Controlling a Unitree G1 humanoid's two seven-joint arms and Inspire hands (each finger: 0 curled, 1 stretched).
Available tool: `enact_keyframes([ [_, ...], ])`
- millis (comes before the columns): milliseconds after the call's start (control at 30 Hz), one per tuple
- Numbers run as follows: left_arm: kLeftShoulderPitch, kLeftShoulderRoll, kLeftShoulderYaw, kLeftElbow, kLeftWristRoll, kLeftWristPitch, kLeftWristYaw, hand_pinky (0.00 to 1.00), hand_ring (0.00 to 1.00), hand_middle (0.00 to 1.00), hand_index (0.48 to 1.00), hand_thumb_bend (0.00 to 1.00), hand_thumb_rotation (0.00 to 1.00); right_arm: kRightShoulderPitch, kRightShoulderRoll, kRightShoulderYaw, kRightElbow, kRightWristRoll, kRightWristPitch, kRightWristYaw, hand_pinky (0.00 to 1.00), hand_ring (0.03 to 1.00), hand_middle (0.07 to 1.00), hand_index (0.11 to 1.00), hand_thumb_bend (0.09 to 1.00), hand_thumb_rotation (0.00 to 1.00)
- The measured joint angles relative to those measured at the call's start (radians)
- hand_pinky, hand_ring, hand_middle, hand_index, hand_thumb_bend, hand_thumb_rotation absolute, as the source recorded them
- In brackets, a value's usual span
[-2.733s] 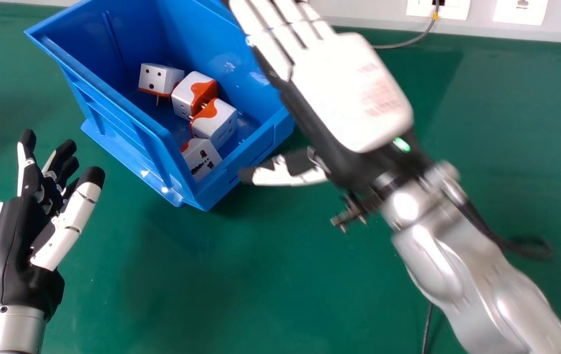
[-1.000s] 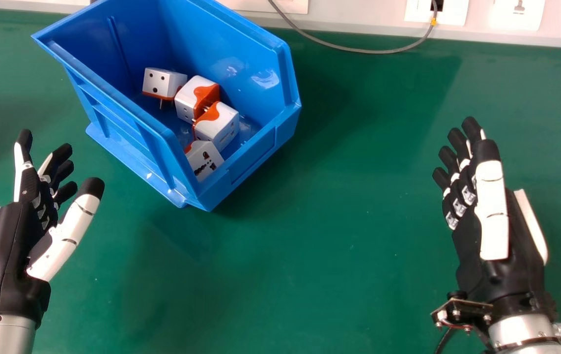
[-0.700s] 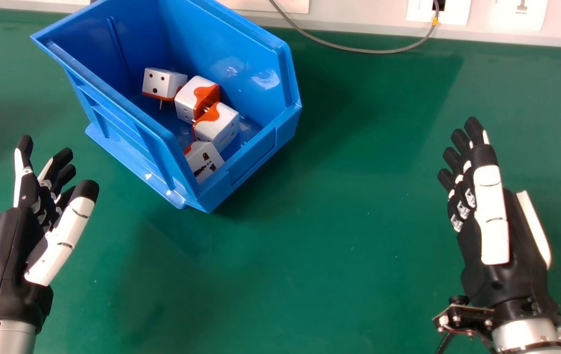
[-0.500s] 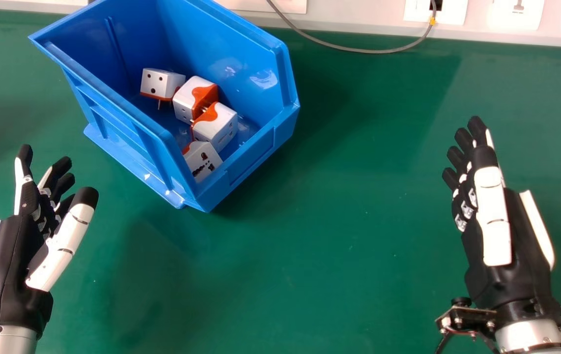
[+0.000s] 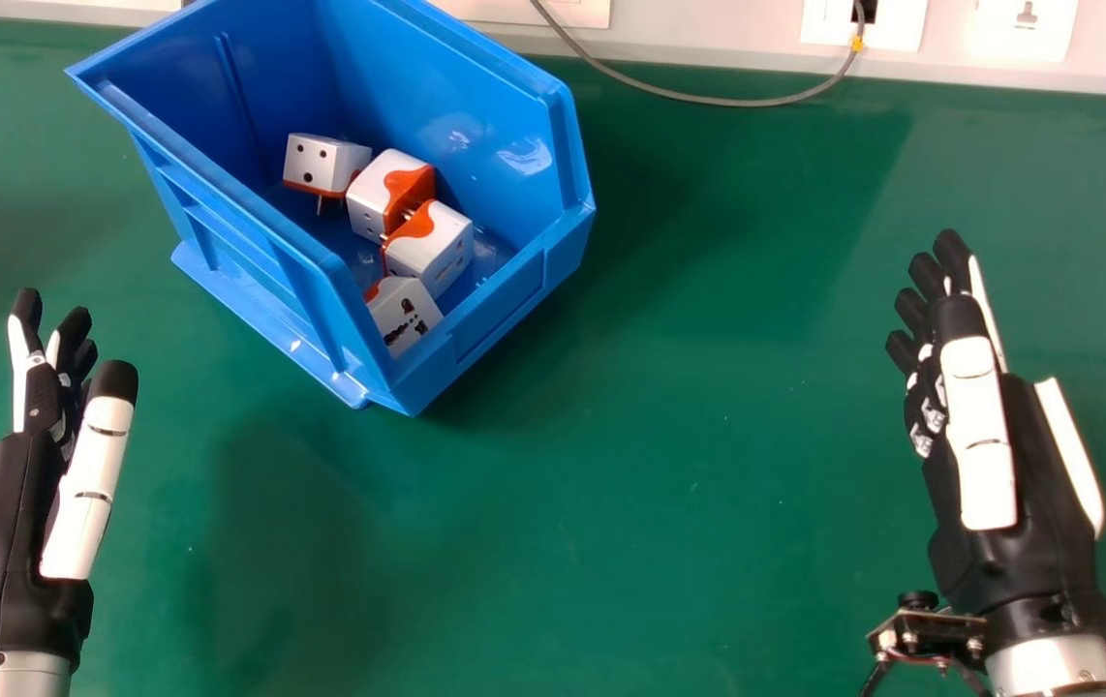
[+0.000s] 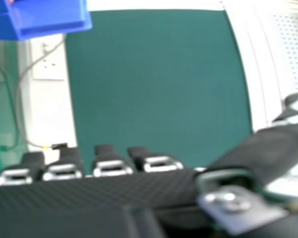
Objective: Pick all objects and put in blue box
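Black-and-white right hand (image 5: 1042, 503) pulled off the blue plastic box (image 5: 505, 315), now lower right, fingers straight (left hand (image 5: 6, 532) same, lower left); white-and-orange cube adapters (image 5: 432, 250) inside, probably done.

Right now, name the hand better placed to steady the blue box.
Left, I'd judge: the left hand is open, empty and closer to the blue box; the right hand, also open, is farther off.

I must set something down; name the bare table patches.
Bare: green table between the left hand and right hand, nearer than the blue box; also between box, grey cable and right hand. Crowded: inside the box, four adapters.
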Motion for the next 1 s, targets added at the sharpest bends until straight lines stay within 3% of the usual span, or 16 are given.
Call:
enact_keyframes([
  [167,-0.012,0.001,0.000,0.030,-0.002,-0.025,-0.002,1.00,1.00,1.00,1.000,0.62,0.89,0.000,0.001,-0.003,0.010,-0.004,-0.010,0.000,1.00,1.000,1.000,1.000,0.370,1.00],
  [300,-0.012,0.002,0.000,0.047,-0.004,-0.041,-0.012,1.00,1.00,1.00,1.000,0.59,0.88,0.000,0.002,-0.007,0.011,-0.006,-0.013,-0.001,1.00,1.000,1.000,1.000,0.377,1.00],
  [733,-0.015,0.015,0.000,0.063,-0.002,-0.064,-0.015,1.00,1.00,1.00,1.000,0.53,0.83,0.001,0.011,-0.009,0.027,-0.012,-0.041,-0.011,1.00,1.000,1.000,1.000,0.376,1.00],
  [1000,-0.017,0.016,0.000,0.066,0.001,-0.064,-0.011,0.99,1.00,1.00,1.000,0.51,0.82,0.001,0.012,-0.009,0.028,-0.032,-0.041,-0.014,1.00,1.000,1.000,1.000,0.378,1.00],
])
